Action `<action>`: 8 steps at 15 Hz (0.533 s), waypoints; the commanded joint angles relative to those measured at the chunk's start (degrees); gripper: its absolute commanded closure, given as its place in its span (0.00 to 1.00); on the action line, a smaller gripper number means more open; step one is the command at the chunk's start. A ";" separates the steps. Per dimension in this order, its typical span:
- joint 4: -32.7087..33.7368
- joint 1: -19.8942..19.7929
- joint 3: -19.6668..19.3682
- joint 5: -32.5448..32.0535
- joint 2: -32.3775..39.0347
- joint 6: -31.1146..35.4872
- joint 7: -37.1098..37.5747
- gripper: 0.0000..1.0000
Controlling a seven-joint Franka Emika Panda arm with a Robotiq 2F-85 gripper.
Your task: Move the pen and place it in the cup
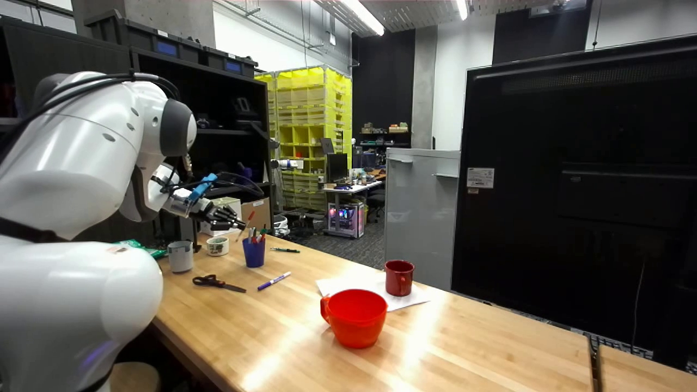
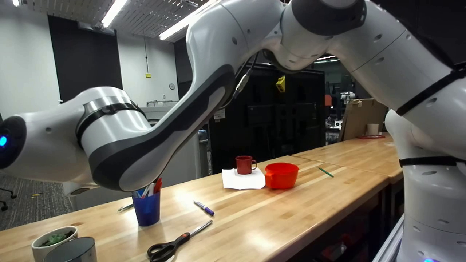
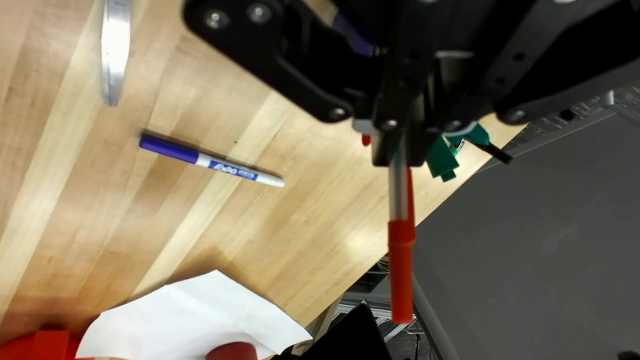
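In an exterior view the gripper point(image 1: 240, 224) is shut on the pen point(image 1: 251, 215), which is held tilted above the table, red cap uppermost. From the wrist, the pen's clear barrel and red cap point(image 3: 400, 280) stick out of the fingertips. A blue cup point(image 1: 254, 255) stands upright on the table close by, several pens in it. The pen's lower end appears just left of that cup's rim; I cannot tell whether it is behind or in front. The same blue cup point(image 2: 147, 211) shows in an exterior view where the arm hides the gripper and pen.
Scissors point(image 1: 218, 282) and a purple marker point(image 1: 274, 281) lie before the blue cup; a green pencil point(image 1: 285, 250) lies behind. A plant pot point(image 1: 217, 246) and a grey mug point(image 1: 180, 256) stand to its left. Farther right are a red bowl point(image 1: 356, 321) and a dark red mug point(image 1: 399, 277).
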 commanded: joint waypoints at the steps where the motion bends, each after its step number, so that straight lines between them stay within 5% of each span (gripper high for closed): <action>1: 1.79 -0.53 -0.86 0.36 0.71 0.93 0.55 0.98; 8: 3.58 -2.18 -1.77 0.38 2.03 2.27 0.84 0.98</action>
